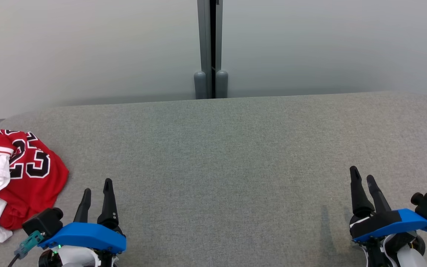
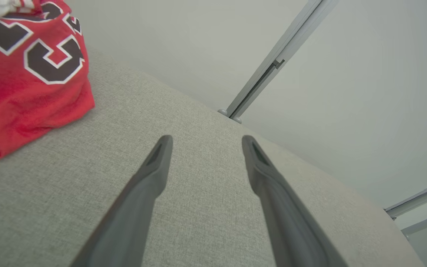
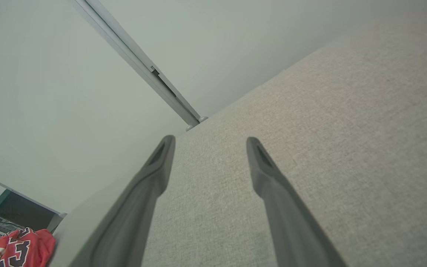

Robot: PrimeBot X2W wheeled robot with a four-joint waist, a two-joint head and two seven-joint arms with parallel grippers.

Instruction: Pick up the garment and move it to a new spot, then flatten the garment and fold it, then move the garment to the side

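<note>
Garment (image 1: 32, 174) lies crumpled at the bench's (image 1: 217, 148) left edge, near your left claw (image 1: 97, 186). Go in w/ that one, pinch a thick bunch of red fabric, lift clear before shifting. Left claw & right claw (image 1: 361, 173) both spread wide, holding nothing; right is well apart from garment

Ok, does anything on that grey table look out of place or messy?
Only the red jersey: it lies crumpled in a heap at the left edge of the table, its white part bunched up. Nothing looks spilled or damaged.
</note>
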